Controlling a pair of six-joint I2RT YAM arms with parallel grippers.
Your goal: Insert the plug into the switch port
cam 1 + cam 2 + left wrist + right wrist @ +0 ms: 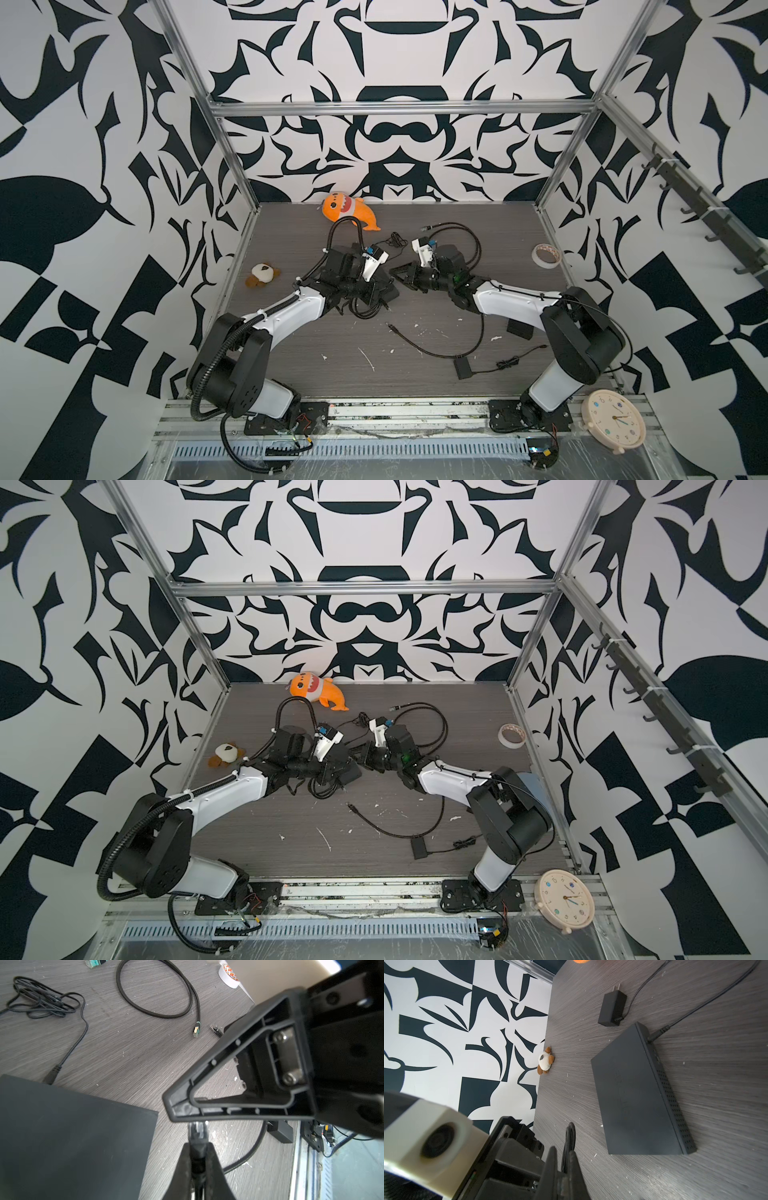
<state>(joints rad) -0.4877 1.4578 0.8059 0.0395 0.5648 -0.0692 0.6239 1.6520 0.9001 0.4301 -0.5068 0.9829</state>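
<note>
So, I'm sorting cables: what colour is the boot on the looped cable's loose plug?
Green boot, clearest in the left wrist view.

Bright even light, soft shadows, bowed edges; the near left gripper (198, 1145) blurs.

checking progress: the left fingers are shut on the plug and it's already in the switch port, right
No. The left fingers are shut on the plug, but it is not in the switch: the left wrist view shows table between them.

Black switch (639, 1093), grey woodgrain table (716, 1105), orange plush (349, 210), black-and-white patterned walls (395, 137).
</note>
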